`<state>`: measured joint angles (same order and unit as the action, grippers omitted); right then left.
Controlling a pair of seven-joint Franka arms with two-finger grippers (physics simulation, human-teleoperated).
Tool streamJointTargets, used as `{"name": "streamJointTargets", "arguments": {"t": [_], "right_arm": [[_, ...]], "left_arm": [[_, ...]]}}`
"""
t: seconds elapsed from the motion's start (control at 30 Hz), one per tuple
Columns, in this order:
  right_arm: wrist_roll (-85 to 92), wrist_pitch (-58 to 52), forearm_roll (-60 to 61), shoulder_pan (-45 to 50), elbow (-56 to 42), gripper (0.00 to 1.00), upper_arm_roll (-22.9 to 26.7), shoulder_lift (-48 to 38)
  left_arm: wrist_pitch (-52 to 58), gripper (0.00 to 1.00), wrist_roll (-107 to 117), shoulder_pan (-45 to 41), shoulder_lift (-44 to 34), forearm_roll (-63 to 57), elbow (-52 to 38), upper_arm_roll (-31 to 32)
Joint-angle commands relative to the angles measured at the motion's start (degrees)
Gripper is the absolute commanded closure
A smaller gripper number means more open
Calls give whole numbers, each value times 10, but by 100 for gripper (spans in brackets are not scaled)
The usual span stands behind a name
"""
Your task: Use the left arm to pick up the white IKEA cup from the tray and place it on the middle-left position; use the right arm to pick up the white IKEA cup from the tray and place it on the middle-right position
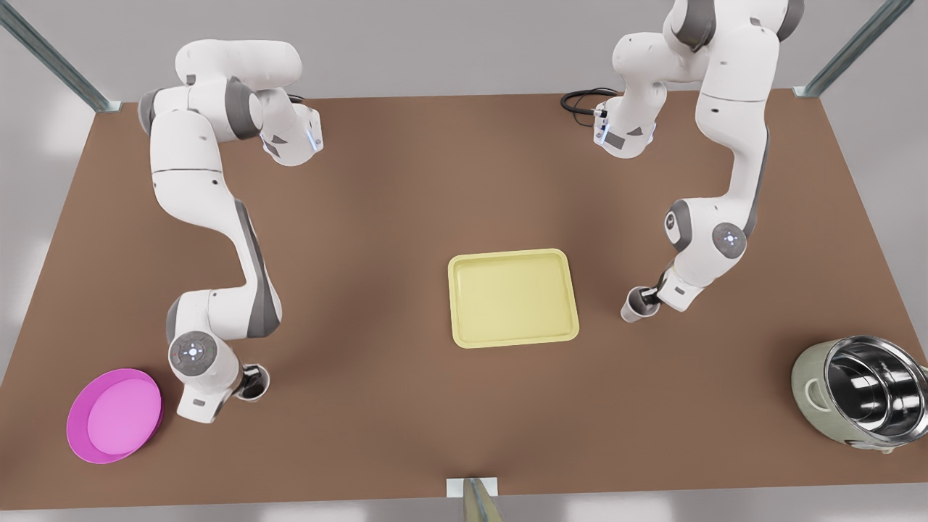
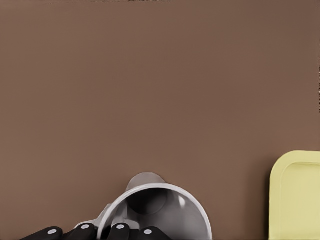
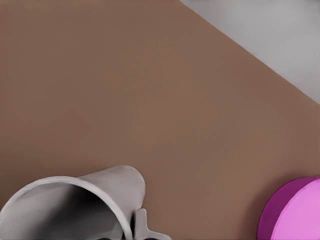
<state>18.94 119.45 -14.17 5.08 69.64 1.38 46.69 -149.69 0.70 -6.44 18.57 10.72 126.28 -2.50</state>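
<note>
On the front view's right, just off the short side of the tray [image 1: 511, 297]: the left gripper [image 1: 649, 295], clamped onto the rim of the left gripper's cup [image 1: 635, 307]. Seen from the left wrist view, black fingers [image 2: 120, 231] pinching the near wall of the left gripper's cup [image 2: 155, 212], mouth wide open toward the camera, grey base deep inside. Beyond it, plain brown table [image 2: 150, 75], with a corner of the pale yellow tray [image 2: 297, 195] off to the side, apart from the cup. Cup off the tray, then, and low over the tabletop (touching it or just above, impossible to say).

On the front view's left, well apart from the tray: the right gripper [image 1: 249, 377], closed on the rim of the right gripper's cup [image 1: 257, 384], with one dark finger reaching into the mouth. Just beside that wrist, toward the table corner, a round magenta dish [image 1: 114, 415]. From the right wrist view, the right gripper's cup [image 3: 75, 205] tilted across the frame, a pale fingertip beside it, above bare table [image 3: 125, 75]; the magenta dish [image 3: 295, 210] near but not touching.

Nothing lying in the tray but its own yellow floor and low rim. At the near corner on the front view's right, a pale green cooker with a shiny steel pot [image 1: 863, 395], well away from both cups.
</note>
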Motion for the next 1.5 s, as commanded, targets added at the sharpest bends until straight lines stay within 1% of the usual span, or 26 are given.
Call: {"name": "streamJointTargets", "arguments": {"t": [0.0,0.03,0.07,0.1,0.17,0.2,0.23,0.27,0.3,0.33,0.37,0.43,0.47,0.5,0.53,0.73,0.77,0.8,0.9,0.97,1.07,1.2,1.37,1.4,1.43,1.47], "right_arm": [[124,81,-16,-1,0,96,-1,2],[123,83,-16,-1,1,96,-1,8],[122,97,-16,-1,1,96,-1,18],[121,107,-16,-2,1,96,-1,23],[116,124,-15,-2,1,96,-1,31],[123,124,11,-2,-1,95,-1,26],[127,124,28,-2,-1,95,-1,22],[128,125,38,-2,-1,95,-1,24],[128,125,38,-2,-1,95,-2,24],[127,126,39,-2,-1,95,-2,24],[126,143,40,-2,0,95,-4,25],[128,145,41,-2,-1,95,-11,24],[130,145,54,-2,0,95,-13,24],[140,143,67,-2,1,95,-13,24],[165,142,99,-2,2,95,-13,24],[231,136,97,-17,3,95,-17,24],[238,136,97,-23,2,95,-25,24],[250,136,95,-38,2,95,-45,25],[297,136,98,-43,2,96,-46,25],[319,136,100,-67,2,96,-80,26],[337,136,115,-89,2,96,-106,37],[382,137,175,-90,2,96,-106,50],[384,137,184,-90,2,95,-106,56],[383,137,185,-90,2,94,-106,56],[383,137,185,-90,2,91,-106,56],[382,137,185,-90,2,82,-106,56]], "left_arm": [[-21,84,-199,0,1,9,0,-1],[-21,70,-200,0,1,9,0,0],[-23,7,-202,0,1,8,0,0],[-23,0,-205,0,1,8,0,-1],[-21,0,-205,0,-1,8,0,-1],[-13,0,-204,-1,-13,8,0,-1],[49,0,-201,0,-53,7,0,-1],[141,0,-199,1,-107,4,-7,-1],[234,0,-186,4,-139,-10,-37,-6],[355,0,-153,5,-143,-56,-117,-6],[399,0,-139,5,-142,-61,-157,-6],[425,0,-33,5,-131,-54,-201,-6],[483,0,11,4,-119,-47,-270,-6],[483,0,19,5,-122,-38,-299,-8],[475,0,17,5,-123,-39,-310,-7],[451,0,21,2,-101,-66,-314,-6],[451,0,21,2,-101,-66,-313,-5],[451,0,21,2,-101,-67,-313,-6],[451,0,22,2,-101,-67,-310,-6],[456,0,22,0,-101,-103,-308,-4],[457,0,22,1,-101,-103,-308,-4],[462,0,22,0,-102,-103,-307,-4],[462,0,22,1,-103,-104,-307,-5],[462,0,22,1,-103,-104,-307,-6],[462,0,22,1,-103,-104,-307,-5],[462,0,22,1,-103,-104,-307,-5]]}}
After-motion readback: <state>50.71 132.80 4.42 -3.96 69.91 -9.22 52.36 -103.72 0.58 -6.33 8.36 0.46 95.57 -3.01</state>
